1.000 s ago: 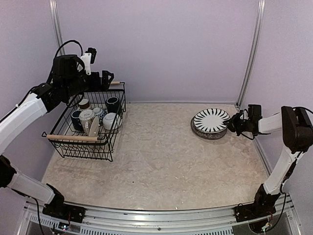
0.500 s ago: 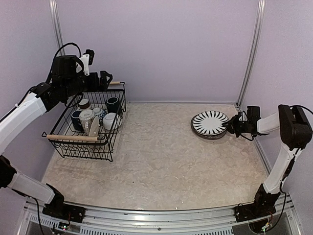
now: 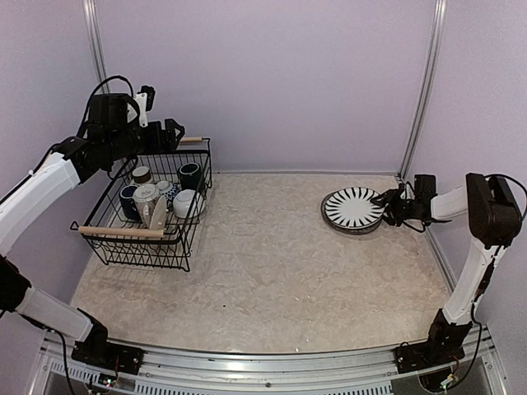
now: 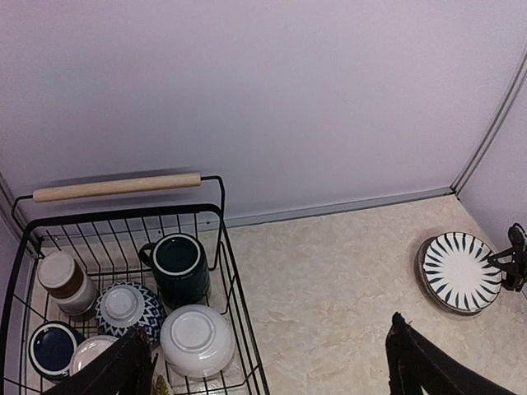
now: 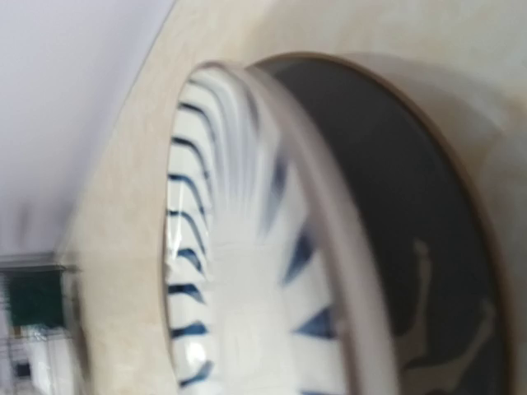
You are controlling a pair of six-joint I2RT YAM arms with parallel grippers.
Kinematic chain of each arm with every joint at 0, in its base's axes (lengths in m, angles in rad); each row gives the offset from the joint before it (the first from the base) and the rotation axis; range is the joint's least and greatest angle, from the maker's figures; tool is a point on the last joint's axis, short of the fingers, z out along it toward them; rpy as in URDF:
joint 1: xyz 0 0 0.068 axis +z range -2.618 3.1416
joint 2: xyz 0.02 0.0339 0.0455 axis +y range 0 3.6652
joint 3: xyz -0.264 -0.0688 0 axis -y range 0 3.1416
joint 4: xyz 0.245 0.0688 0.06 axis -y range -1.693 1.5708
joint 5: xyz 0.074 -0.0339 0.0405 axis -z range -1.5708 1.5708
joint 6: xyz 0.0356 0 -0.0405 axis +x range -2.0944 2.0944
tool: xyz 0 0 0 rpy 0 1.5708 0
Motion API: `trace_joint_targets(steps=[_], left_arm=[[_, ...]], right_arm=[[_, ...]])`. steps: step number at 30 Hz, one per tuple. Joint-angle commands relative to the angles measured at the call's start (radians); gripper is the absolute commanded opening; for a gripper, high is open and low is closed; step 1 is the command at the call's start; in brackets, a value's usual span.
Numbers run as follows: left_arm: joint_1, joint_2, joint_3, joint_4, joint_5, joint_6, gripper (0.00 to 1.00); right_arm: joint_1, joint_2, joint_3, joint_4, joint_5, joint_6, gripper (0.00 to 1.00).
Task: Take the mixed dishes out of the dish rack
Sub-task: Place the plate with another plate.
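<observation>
1. Taking in the pale marbled worktop (image 3: 272, 271) across the lower half of the top view, with the left arm (image 3: 49, 181) and right arm (image 3: 449, 204) reaching in from the frame's side edges.
2. Finding the dish rack (image 3: 193, 239) at the upper left of the top view, holding most of the mixed dishes. Judging its wire frame stiff and light, but no part of the load to lift.
3. Spotting the striped plate (image 3: 354, 206) already out of the rack, at centre right of the top view, lying on a darker dish (image 5: 412, 247). Judging it glazed, slippery and brittle, best pinched across the thin rim.
4. Hovering the left jaws wide apart and empty over the rack's far wooden handle (image 4: 115, 187). Seeing both fingertips (image 4: 412, 354) at the bottom of the left wrist view with nothing between them.
5. Placing the right jaws at the plate's right-hand rim. Parting them there, the right wrist view being a blur of plate alone.
6. Picking out the dark green mug (image 4: 179, 265) upside down at mid-rack in the left wrist view. Expecting weight and a hard, slick wall, so gripping across the base, one finger each side.
7. Noting the white bowl (image 4: 196, 339) upside down below that mug. Reckoning the smooth dome hard to pinch, the raised foot ring being the better hold.
8. Ending on the brown-and-white cup (image 4: 66, 280) at the rack's left side, probably light and easily tipped.
</observation>
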Motion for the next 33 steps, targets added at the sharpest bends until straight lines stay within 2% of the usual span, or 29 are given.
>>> trace_joint_targets(steps=[1,5,11,19,23,29,33], left_arm=[[0.013,0.010,0.032,-0.030,0.033,-0.022,0.93],[0.022,0.014,0.038,-0.039,0.042,-0.030,0.93],[0.053,0.024,0.046,-0.048,0.100,-0.070,0.93],[0.090,0.046,0.059,-0.064,0.143,-0.108,0.93],[0.129,0.052,0.065,-0.067,0.212,-0.163,0.92],[0.243,0.083,0.075,-0.076,0.319,-0.234,0.94],[0.308,0.105,0.088,-0.088,0.382,-0.284,0.95]], right_arm=[[-0.006,-0.026,0.040,-0.077,0.052,-0.100,0.60],[-0.004,-0.061,0.055,-0.183,0.112,-0.177,0.73],[0.023,-0.075,0.130,-0.369,0.226,-0.299,0.83],[0.093,-0.030,0.257,-0.561,0.420,-0.412,0.89],[0.153,0.014,0.334,-0.626,0.486,-0.439,0.90],[0.195,0.085,0.452,-0.727,0.604,-0.459,0.94],[0.209,0.106,0.500,-0.763,0.627,-0.471,0.97]])
